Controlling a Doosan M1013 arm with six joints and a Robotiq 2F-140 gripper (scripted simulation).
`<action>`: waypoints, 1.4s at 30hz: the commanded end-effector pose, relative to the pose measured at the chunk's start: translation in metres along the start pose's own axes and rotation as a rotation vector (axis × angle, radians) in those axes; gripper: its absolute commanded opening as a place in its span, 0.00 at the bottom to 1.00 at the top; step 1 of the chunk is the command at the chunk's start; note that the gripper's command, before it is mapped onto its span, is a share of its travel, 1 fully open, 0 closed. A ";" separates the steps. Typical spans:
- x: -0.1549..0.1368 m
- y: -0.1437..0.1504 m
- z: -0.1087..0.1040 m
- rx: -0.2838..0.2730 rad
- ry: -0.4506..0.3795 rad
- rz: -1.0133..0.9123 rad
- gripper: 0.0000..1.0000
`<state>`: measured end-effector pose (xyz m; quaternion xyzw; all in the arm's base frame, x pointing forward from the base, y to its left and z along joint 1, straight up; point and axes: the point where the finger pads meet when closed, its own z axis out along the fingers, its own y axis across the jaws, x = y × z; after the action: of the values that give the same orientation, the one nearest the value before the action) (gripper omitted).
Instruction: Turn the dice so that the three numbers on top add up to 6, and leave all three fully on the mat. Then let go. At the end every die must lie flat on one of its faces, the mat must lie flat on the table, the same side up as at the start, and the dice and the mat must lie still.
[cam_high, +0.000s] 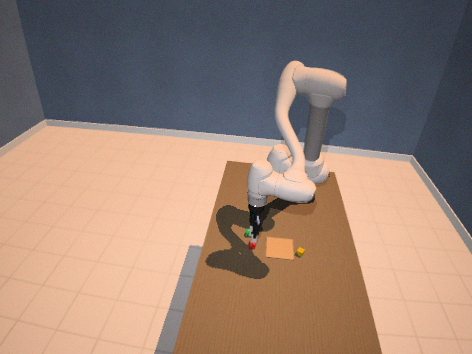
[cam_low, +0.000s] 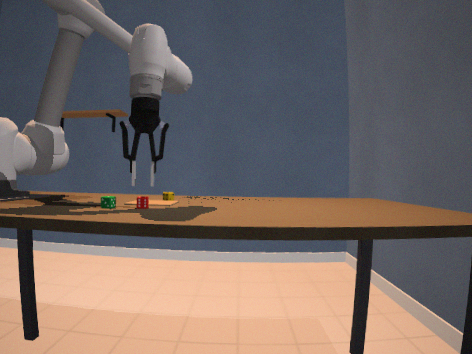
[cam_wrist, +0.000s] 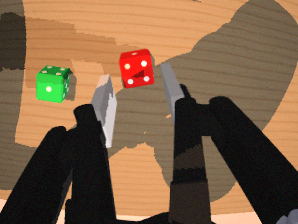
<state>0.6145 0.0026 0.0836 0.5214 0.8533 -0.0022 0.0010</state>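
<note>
Brown table, red die directly beneath claw, claw raised well above, part-open, holding nothing

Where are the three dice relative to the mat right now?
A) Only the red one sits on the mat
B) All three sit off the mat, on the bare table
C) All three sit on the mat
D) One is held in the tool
B: in the top view the red die and green die lie left of the mat, the yellow die right of it, and the tool hangs above, holding nothing.
</note>
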 end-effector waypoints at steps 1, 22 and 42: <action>0.000 0.000 0.005 0.000 0.000 0.000 0.28; 0.000 0.000 0.020 0.000 0.000 0.000 0.28; 0.000 0.000 0.021 0.000 0.000 0.000 0.28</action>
<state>0.6145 0.0028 0.0629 0.5214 0.8533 -0.0022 0.0011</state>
